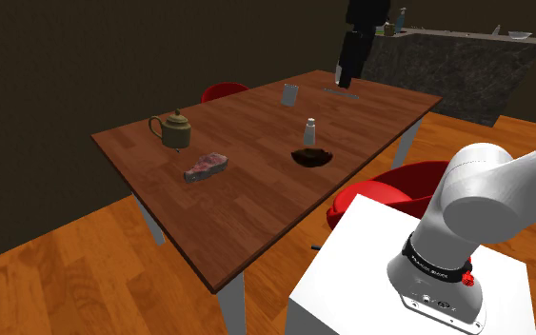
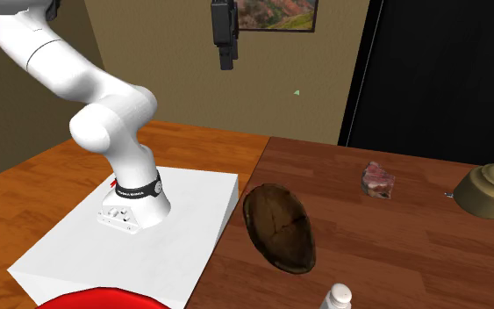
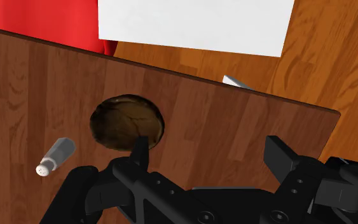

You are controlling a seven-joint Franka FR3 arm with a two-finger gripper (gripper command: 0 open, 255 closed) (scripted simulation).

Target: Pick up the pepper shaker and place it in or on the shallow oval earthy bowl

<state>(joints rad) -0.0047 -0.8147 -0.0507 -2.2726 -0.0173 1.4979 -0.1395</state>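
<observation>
A small pale pepper shaker [image 1: 309, 131] stands upright on the wooden table [image 1: 247, 205], just behind the dark brown oval bowl [image 1: 313, 157]. The second exterior view has the bowl [image 2: 278, 226] near the table's edge by the stand, with the shaker's cap [image 2: 339, 297] at the bottom. My black gripper [image 1: 344, 78] hangs high above the table, apart from both. From the wrist, the gripper [image 3: 209, 156] is open with nothing between its fingers [image 3: 139, 153]. The bowl [image 3: 128, 121] lies below it and the shaker [image 3: 55, 156] lies off to one side.
A brass-coloured teapot [image 1: 172, 129], a piece of raw meat [image 1: 207, 167] and a grey cup [image 1: 290, 93] also sit on the table. Red chairs [image 1: 389, 195] stand at its sides. The white stand [image 2: 131, 237] is close to the table edge near the bowl.
</observation>
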